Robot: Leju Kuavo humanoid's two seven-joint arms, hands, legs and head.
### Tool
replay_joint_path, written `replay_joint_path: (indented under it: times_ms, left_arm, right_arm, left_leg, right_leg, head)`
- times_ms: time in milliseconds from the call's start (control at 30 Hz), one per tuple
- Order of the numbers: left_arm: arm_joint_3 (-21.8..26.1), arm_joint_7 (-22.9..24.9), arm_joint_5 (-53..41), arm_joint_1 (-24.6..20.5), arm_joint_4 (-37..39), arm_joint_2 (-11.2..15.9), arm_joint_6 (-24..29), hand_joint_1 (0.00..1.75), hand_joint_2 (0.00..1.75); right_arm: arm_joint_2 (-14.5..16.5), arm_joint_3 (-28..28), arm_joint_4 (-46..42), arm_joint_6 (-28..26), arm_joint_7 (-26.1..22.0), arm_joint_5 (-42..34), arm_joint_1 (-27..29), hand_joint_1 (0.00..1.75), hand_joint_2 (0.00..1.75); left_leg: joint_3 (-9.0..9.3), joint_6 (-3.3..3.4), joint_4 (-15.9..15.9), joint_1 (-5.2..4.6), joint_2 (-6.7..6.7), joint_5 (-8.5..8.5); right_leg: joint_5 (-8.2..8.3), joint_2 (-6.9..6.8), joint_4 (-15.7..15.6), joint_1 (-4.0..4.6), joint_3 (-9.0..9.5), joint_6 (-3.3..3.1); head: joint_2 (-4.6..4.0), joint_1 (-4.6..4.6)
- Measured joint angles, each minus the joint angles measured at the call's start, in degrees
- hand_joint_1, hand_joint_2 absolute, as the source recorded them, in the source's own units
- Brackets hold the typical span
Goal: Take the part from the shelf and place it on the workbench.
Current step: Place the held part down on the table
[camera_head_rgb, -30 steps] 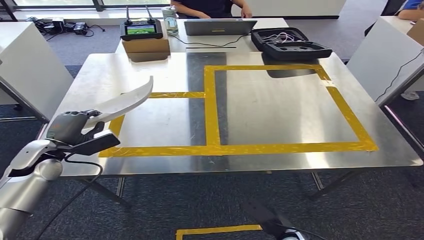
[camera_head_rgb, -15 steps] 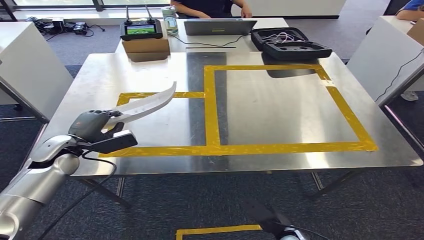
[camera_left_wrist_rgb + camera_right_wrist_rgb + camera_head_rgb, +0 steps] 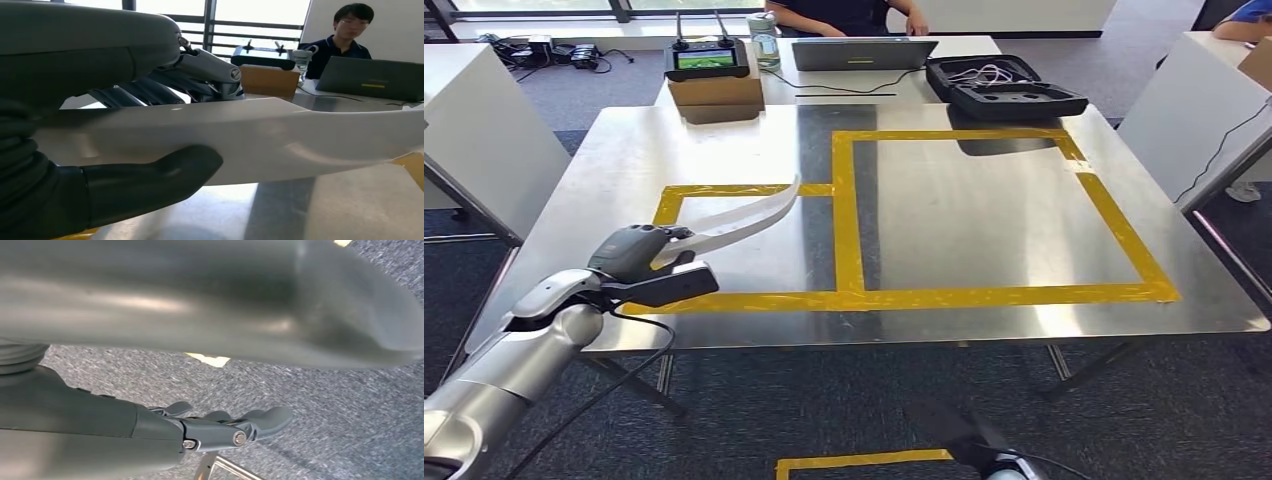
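The left hand (image 3: 639,255) grips the part (image 3: 744,216), a long, curved white piece, by its near end; the part reaches out from the hand over the steel workbench (image 3: 984,230), tilted up toward its far tip, above the smaller yellow tape outline (image 3: 724,190) on the bench's left half. From the head view I cannot tell whether the part touches the surface. In the left wrist view the thumb (image 3: 150,175) presses along one side of the part (image 3: 280,135) and the darker fingers (image 3: 200,75) wrap over the other side, with the steel just beneath. A larger tape square (image 3: 984,215) lies to the right of the small outline, sharing one strip with it. The right hand (image 3: 220,427) hangs over grey carpet (image 3: 325,405), its fingers apart and lightly curled, holding nothing. Behind the workbench stands a white table with a cardboard box (image 3: 716,95) carrying a controller (image 3: 707,58), a bottle (image 3: 765,40), a laptop (image 3: 860,53) and an open black case (image 3: 1004,88). A person (image 3: 849,12) sits behind the laptop.
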Motion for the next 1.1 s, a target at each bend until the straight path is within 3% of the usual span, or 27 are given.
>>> replay_joint_path:
  times_ms: [400, 533, 733, 867, 1100]
  left_arm:
    - [-0.6, 0.1, 2.5, -1.3, 4.3, -1.3, -1.2, 1.75, 1.75]
    - [-0.8, 0.1, 2.6, -1.3, 5.0, -1.4, -1.0, 0.0, 1.75]
    - [-0.8, 0.7, 2.6, -1.4, 5.5, -1.4, 0.0, 0.0, 1.75]
    - [-0.9, 0.7, 3.0, -1.4, 5.6, -1.5, 0.2, 0.0, 0.0]
    - [-0.9, 0.5, 3.4, -1.4, 5.6, -1.5, 0.6, 0.0, 0.0]
  right_arm:
    - [-0.9, 0.1, 0.0, 0.0, 0.2, 0.3, 0.0, 0.0, 0.0]
    - [-1.0, 0.1, 0.0, -0.2, 0.2, 0.4, 0.0, 0.0, 0.0]
    - [-1.1, 0.1, 0.0, -0.3, 0.5, 0.3, 0.0, 0.0, 0.0]
    - [-1.2, 0.1, 0.0, -0.3, 0.7, 0.2, 0.0, 0.0, 0.0]
    - [-1.4, 0.1, 0.0, -0.4, 0.5, 0.2, 0.2, 0.0, 0.0]
  left_leg:
    - [0.0, 0.0, 0.0, 0.0, 0.0, 0.0]
    - [0.0, 0.0, 0.0, 0.0, 0.0, 0.0]
    - [0.0, 0.0, 0.0, 0.0, 0.0, 0.0]
    - [0.0, 0.0, 0.0, 0.0, 0.0, 0.0]
    - [0.0, 0.0, 0.0, 0.0, 0.0, 0.0]
  right_leg:
    - [0.0, 0.0, 0.0, 0.0, 0.0, 0.0]
    - [0.0, 0.0, 0.0, 0.0, 0.0, 0.0]
    - [0.0, 0.0, 0.0, 0.0, 0.0, 0.0]
    - [0.0, 0.0, 0.0, 0.0, 0.0, 0.0]
    - [0.0, 0.0, 0.0, 0.0, 0.0, 0.0]
  head:
    - [0.01, 0.0]
    - [0.01, 0.0]
    - [0.01, 0.0]
    - [0.01, 0.0]
    - [-0.01, 0.0]
